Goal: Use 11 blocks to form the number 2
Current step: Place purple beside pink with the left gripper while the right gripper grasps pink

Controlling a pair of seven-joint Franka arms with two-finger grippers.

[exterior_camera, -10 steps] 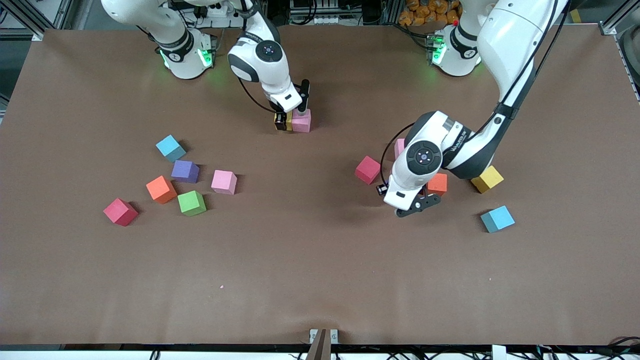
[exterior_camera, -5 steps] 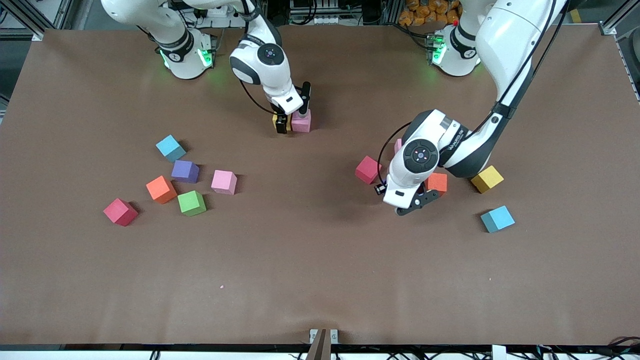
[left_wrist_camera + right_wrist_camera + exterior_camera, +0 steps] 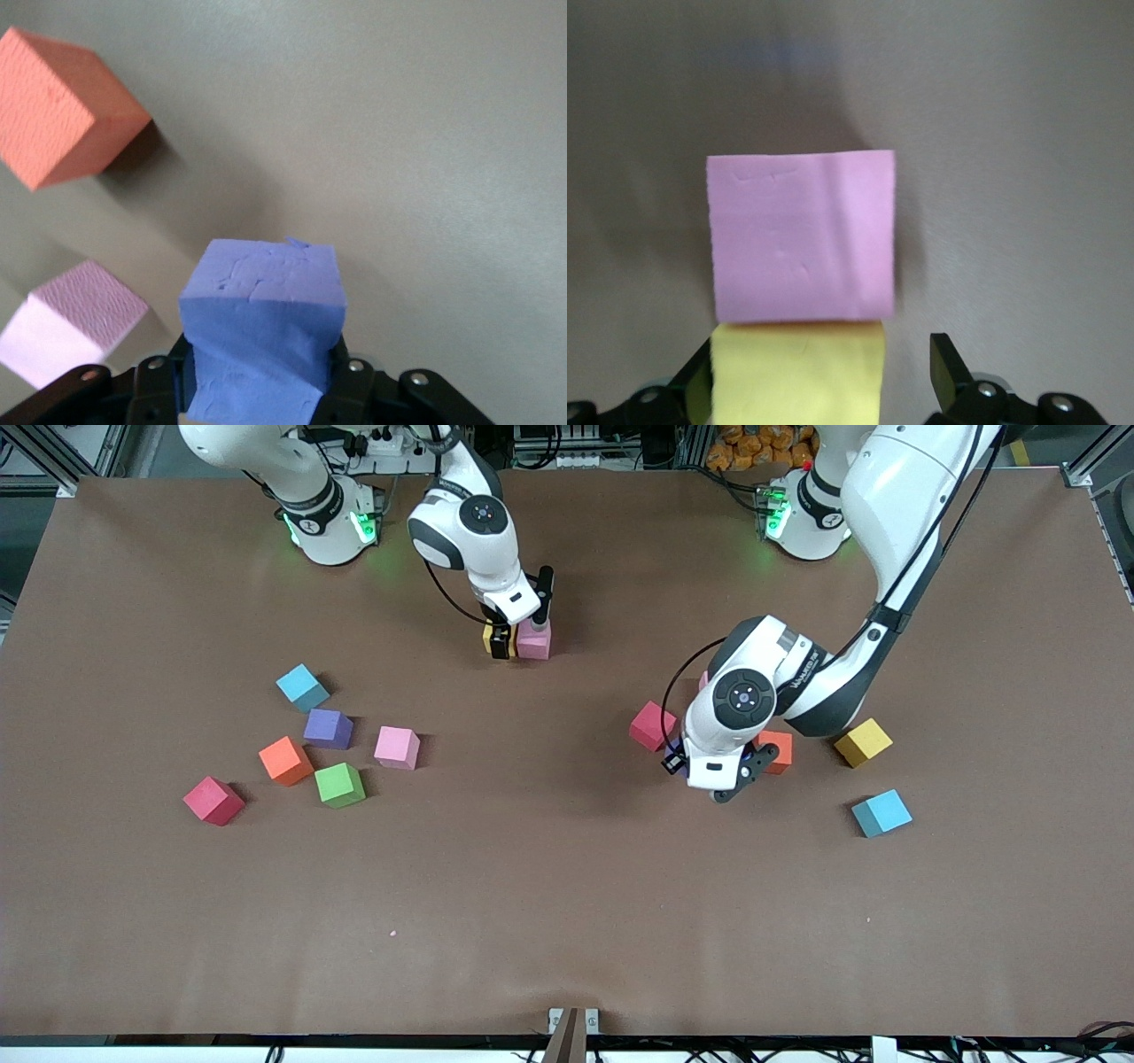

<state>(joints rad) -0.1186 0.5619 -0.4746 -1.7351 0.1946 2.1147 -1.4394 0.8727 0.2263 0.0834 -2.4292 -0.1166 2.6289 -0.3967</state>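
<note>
Two blocks lie side by side near the right arm's base: a yellow block (image 3: 488, 638) (image 3: 797, 372) touching a pink block (image 3: 534, 640) (image 3: 802, 235). My right gripper (image 3: 518, 622) (image 3: 824, 376) stands open round the yellow one, with a gap at one finger. My left gripper (image 3: 742, 775) (image 3: 261, 376) is shut on a purple block (image 3: 261, 319), well above the table between a red block (image 3: 653, 725) and an orange block (image 3: 777, 751) (image 3: 66, 106). The hand hides the purple block in the front view.
Near the left gripper lie a yellow block (image 3: 863, 742), a light blue block (image 3: 881, 812) and a half-hidden pink block (image 3: 706, 682) (image 3: 71, 323). Toward the right arm's end sit loose blocks: light blue (image 3: 302, 687), purple (image 3: 328, 729), pink (image 3: 396, 747), orange (image 3: 285, 760), green (image 3: 339, 785), red (image 3: 213, 800).
My left gripper closed further on the purple block and its hand shifted toward the red block. My right gripper opened and let go of the yellow block beside the pink one.
</note>
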